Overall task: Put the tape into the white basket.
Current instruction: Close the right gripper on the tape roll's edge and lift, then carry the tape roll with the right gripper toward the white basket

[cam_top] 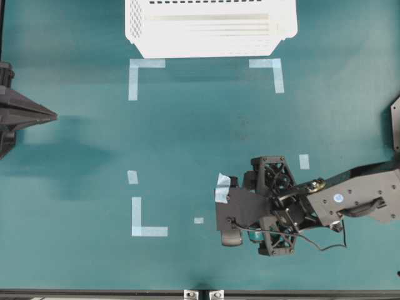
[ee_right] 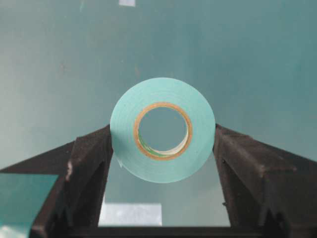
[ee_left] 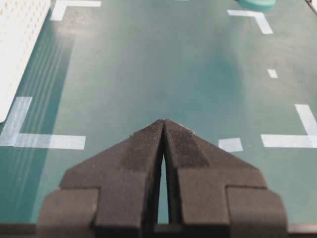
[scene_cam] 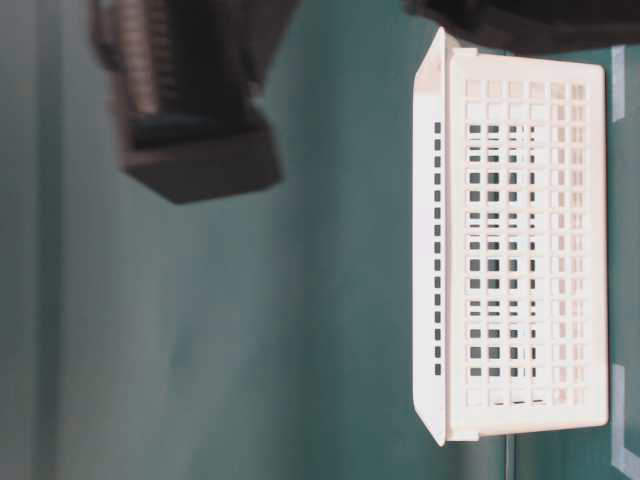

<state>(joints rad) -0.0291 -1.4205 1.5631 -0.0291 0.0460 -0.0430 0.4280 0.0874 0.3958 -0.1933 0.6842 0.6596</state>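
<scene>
In the right wrist view we see the tape [ee_right: 163,130] pinched between the two dark fingers [ee_right: 86,163] of the right claw [ee_right: 163,144] — each inner face presses against the roll's outer edge, with the brown core and hollow centre facing the camera and the green worktop [ee_right: 247,59] showing behind it. From overhead we find the right claw [cam_top: 250,234] low and right of centre, with only a sliver of the teal roll [cam_top: 254,237] showing beneath the black wrist housing, so from that angle we cannot tell whether it rests on the surface or is lifted. The white basket [cam_top: 209,28] stands at the far edge of the worktop, well apart from the roll, with pale-blue corner marks [cam_top: 140,72] just in front of it; in the table-level view its slotted side wall [scene_cam: 520,260] fills the right half. The left claw [cam_top: 47,115] sits at the left edge, well apart from both — in its own wrist view we see the left claw [ee_left: 164,130] with fingertips pressed together into a point, nothing between them, and the tape [ee_left: 256,4] small at the top edge.
</scene>
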